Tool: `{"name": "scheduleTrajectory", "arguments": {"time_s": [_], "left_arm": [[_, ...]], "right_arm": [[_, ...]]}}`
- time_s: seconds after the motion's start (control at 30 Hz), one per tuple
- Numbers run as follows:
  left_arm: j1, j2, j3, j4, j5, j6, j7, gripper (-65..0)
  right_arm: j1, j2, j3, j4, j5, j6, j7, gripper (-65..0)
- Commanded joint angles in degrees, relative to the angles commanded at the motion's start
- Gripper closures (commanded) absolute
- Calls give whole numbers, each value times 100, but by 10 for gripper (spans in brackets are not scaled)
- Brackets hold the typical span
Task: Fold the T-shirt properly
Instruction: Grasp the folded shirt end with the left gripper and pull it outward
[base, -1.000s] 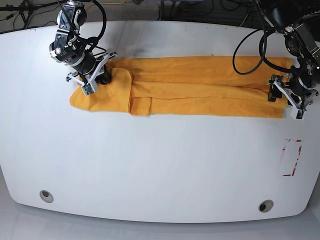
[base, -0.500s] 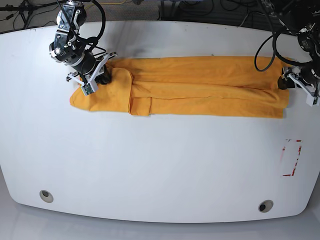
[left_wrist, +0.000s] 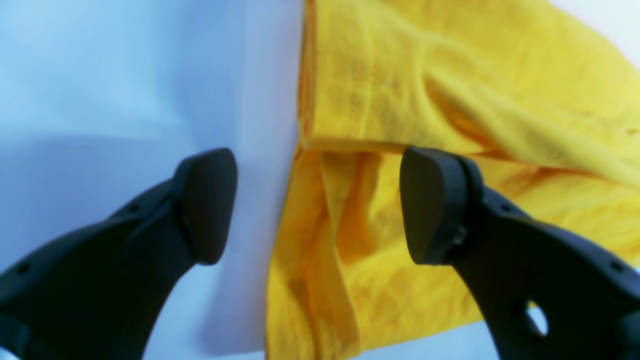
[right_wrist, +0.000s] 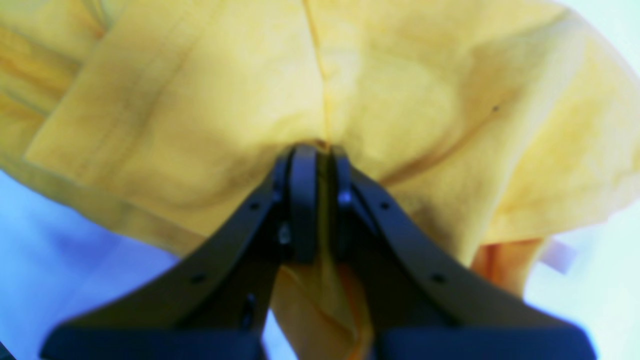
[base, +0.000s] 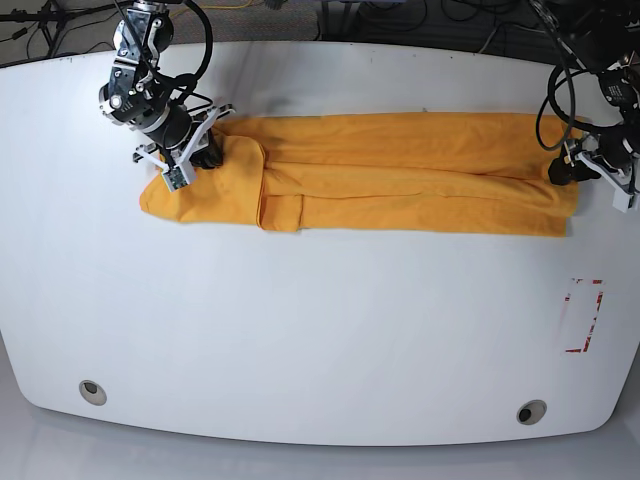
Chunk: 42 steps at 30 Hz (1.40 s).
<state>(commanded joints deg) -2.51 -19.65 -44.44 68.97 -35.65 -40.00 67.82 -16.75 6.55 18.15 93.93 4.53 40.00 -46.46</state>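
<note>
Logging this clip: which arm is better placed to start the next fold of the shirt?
The right arm, probably. The right gripper is shut on the T-shirt, so it could lift at once. The left gripper is open, straddling the shirt's edge, and would need to close first.

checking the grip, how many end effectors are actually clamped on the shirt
1: the right end effector is shut on the shirt at its sleeve end; the left end effector is open at the other end.

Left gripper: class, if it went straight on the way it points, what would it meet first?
Probably the T-shirt: the open left gripper straddles its edge, the table under one finger. Depth is unclear.
</note>
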Motion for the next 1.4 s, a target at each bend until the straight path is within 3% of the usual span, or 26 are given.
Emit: {"name": "scheduleTrajectory", "arguments": {"time_s": [0.33, 0.43, 0.63, 0.7, 1.0, 1.4], "left_arm": [[-193, 193, 422, -9, -18, 0, 18, -468], [-193, 211, 510, -9, -18, 0, 18, -385], [-193, 343, 527, -9, 9, 0, 9, -76], [-185, 343, 527, 0, 9, 0, 9, -24], [-149, 246, 563, 545, 0, 0, 26, -15], [431, 237, 1978, 3218, 0, 0, 35, -15]], "right_arm": [[0, 0, 0, 9, 0, 0, 0, -48], [0, -9, 0, 9, 0, 0, 0, -48], [0, -9, 0, 9, 0, 0, 0, -48], [9, -9, 0, 9, 0, 0, 0, -48], [26, -18, 0, 9, 0, 0, -9, -48], [35, -18, 0, 9, 0, 0, -18, -48]]}}
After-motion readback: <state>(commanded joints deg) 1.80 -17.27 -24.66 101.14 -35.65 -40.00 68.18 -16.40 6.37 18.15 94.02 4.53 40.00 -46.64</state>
